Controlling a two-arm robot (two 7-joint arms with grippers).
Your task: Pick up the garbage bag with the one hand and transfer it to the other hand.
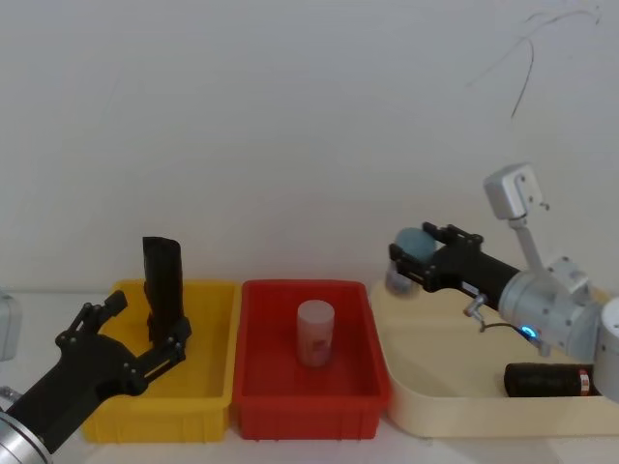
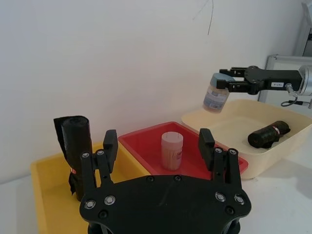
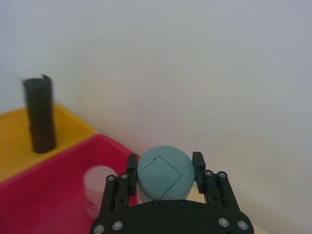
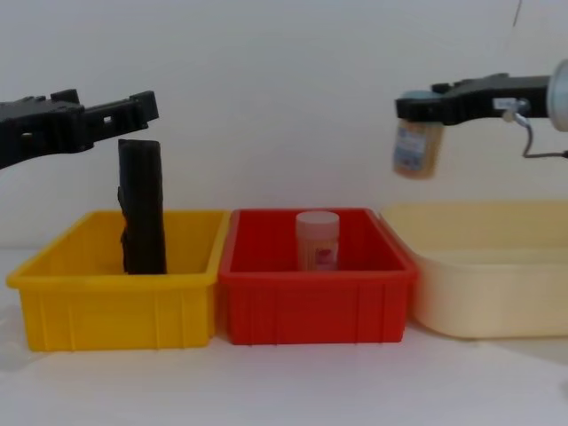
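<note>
Chest view puts the left gripper (image 4: 106, 111) spread wide above the upright garbage bag (image 4: 142, 206), poised to grasp; the right gripper (image 4: 417, 105) clamps a jar (image 4: 416, 147)

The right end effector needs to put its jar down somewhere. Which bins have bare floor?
Most room: the cream oval tray, bare left of the lying black roll. The yellow bin is bare right of its standing black roll. Tightest: the red bin, around the pale jar.
</note>
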